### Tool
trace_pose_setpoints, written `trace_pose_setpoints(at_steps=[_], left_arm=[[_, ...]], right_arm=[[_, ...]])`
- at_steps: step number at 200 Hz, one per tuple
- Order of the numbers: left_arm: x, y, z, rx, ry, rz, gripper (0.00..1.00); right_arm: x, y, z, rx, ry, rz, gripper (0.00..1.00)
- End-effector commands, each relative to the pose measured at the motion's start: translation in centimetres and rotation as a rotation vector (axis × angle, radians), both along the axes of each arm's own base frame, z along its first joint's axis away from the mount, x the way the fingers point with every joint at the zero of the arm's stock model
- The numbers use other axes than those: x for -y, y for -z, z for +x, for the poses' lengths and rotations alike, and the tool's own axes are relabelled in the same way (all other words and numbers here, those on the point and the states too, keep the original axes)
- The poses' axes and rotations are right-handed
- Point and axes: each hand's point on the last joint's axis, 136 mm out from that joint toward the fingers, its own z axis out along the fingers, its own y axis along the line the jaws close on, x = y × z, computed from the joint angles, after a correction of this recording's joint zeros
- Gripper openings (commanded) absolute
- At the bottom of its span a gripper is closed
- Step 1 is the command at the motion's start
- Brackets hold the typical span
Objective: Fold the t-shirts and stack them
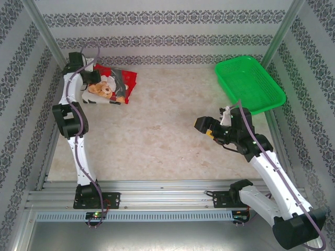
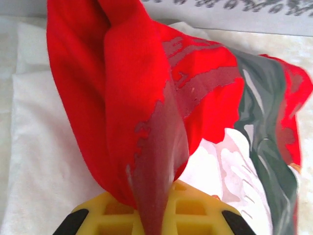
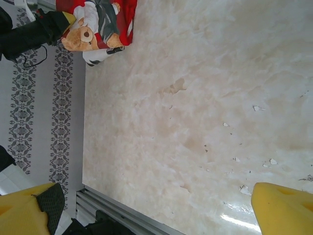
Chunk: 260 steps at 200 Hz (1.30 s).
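Red t-shirt (image 1: 112, 83): at the far-left corner of the table (image 1: 157, 136), bear print facing up, bunched along one side rather than lying flat.
White t-shirt (image 2: 44, 161): underneath the red one, spread against the tabletop and touching it from below.
Left pincer (image 2: 154, 215): clamped on a fold of the red t-shirt; the cloth rises straight out from between its yellow fingers.
Right pincer (image 3: 156, 208): jaws wide apart with nothing between them, hanging over bare table on the right side, near the green basket (image 1: 250, 83) and well apart from the shirts.
Done so far: both shirts share one spot, red over white, so the stack is begun. I'd guess the white one is already folded, though too little of it shows to be sure.
Left to do: as I read it, the red t-shirt is mid-fold; the pinched flap has to be laid over and let go so it sits square on the white.
Left wrist view adds: the grip up close, and how far the white cloth spreads beneath, which from above is a mere sliver at the red one's near edge.
Top view adds: where the heap sits on the table, plus both arms and the basket.
Right wrist view adds: its own parted fingertips, and a long look across the table to the bear print and a white edge below it.
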Motion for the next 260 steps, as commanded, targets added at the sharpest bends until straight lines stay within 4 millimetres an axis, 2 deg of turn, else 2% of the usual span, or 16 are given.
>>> trace_pose_setpoints(at_steps=[1, 9, 29, 33, 37, 44, 81, 95, 113, 131, 143, 162, 201, 228, 244, 260], left_arm=[[-3.6, 0.3, 0.2, 0.036, -0.076, -0.033, 0.07], [-4.1, 0.5, 0.2, 0.037, -0.096, -0.045, 0.26], [-6.2, 0.2, -0.1, 0.037, -0.176, -0.036, 0.56], [-6.5, -0.2, -0.1, 0.045, -0.193, -0.044, 0.62], [-6.8, -0.8, -0.1, 0.058, -0.204, -0.060, 0.80], [-7.2, -2.2, -0.1, 0.087, -0.224, -0.090, 0.89], [-8.5, -14.0, -1.8, 0.301, -0.300, -0.182, 0.94], [-6.9, -17.9, -3.3, 0.369, -0.271, -0.232, 0.95], [-4.2, -21.1, -6.0, 0.436, -0.218, -0.291, 1.00], [-2.5, -23.8, -10.8, 0.517, -0.230, -0.255, 1.00], [-1.7, -23.8, -14.4, 0.547, -0.271, -0.230, 1.00], [0.7, -21.5, -19.7, 0.520, -0.296, -0.213, 1.00], [4.9, -8.5, -27.3, 0.347, -0.312, -0.058, 1.00], [6.0, -2.9, -29.2, 0.473, -0.276, 0.062, 1.00], [6.0, -2.5, -29.0, 0.590, -0.282, 0.143, 1.00], [6.0, -1.3, -27.7, 0.579, -0.277, 0.160, 1.00]], right_arm=[[0.2, -0.8, -0.4, 0.007, 0.010, -0.008, 0.98], [0.2, -0.8, -0.6, 0.002, 0.009, -0.005, 0.98], [0.3, -1.0, -0.9, -0.003, 0.005, -0.010, 0.98], [0.3, -1.1, -1.0, 0.000, 0.003, -0.012, 0.98], [0.4, -1.2, -1.0, 0.003, 0.003, -0.015, 0.98], [0.5, -1.5, -1.1, 0.012, 0.005, -0.017, 0.98], [2.0, -2.7, -1.6, 0.067, 0.009, -0.121, 0.98], [3.0, -3.1, -1.6, 0.097, 0.021, -0.177, 0.98], [4.7, -3.1, -1.5, 0.122, 0.049, -0.259, 0.98], [6.9, -2.7, -1.1, 0.144, 0.110, -0.351, 0.98], [8.9, -2.3, -0.6, 0.158, 0.169, -0.435, 0.98], [12.2, -0.9, 0.4, 0.171, 0.257, -0.571, 0.98], [17.8, 4.3, 3.6, 0.271, 0.453, -0.793, 0.98], [19.4, 8.0, 5.0, 0.371, 0.515, -0.882, 0.98], [19.8, 10.0, 5.1, 0.419, 0.544, -0.901, 0.98], [19.7, 9.8, 5.4, 0.528, 0.598, -0.870, 0.98]])
